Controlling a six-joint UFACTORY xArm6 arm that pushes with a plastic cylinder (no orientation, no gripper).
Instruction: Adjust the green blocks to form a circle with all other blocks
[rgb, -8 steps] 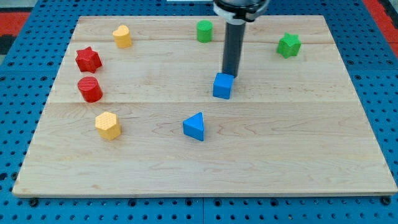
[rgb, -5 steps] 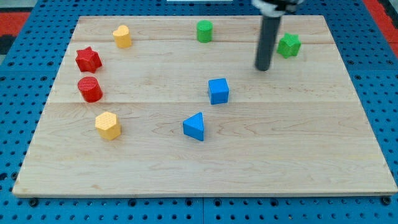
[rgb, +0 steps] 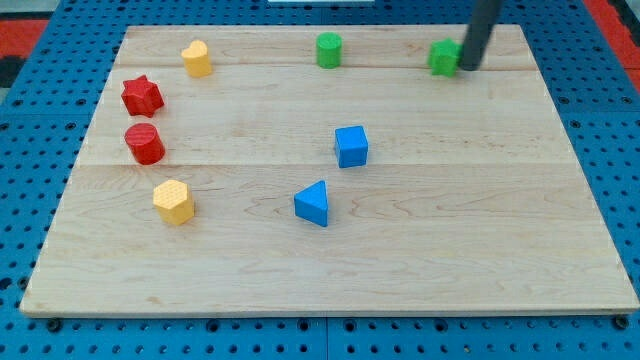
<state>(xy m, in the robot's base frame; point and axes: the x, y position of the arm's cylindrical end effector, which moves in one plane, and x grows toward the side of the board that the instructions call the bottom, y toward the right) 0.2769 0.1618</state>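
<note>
While no pincer shows, my tip (rgb: 466, 69) touching green block (rgb: 444, 57) from the view's right.

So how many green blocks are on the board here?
2. A green cylinder near the view's top centre; another green block at the top right, my tip against its right side, partly hiding it.

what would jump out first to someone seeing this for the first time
The dark rod at the view's top right, with my tip pressed against the right side of a green block. Next, a loose arc of blocks down the left: yellow block, red star, red cylinder, yellow hexagon. The blue cube and blue triangle sit mid-board, with a green cylinder at the top.
</note>
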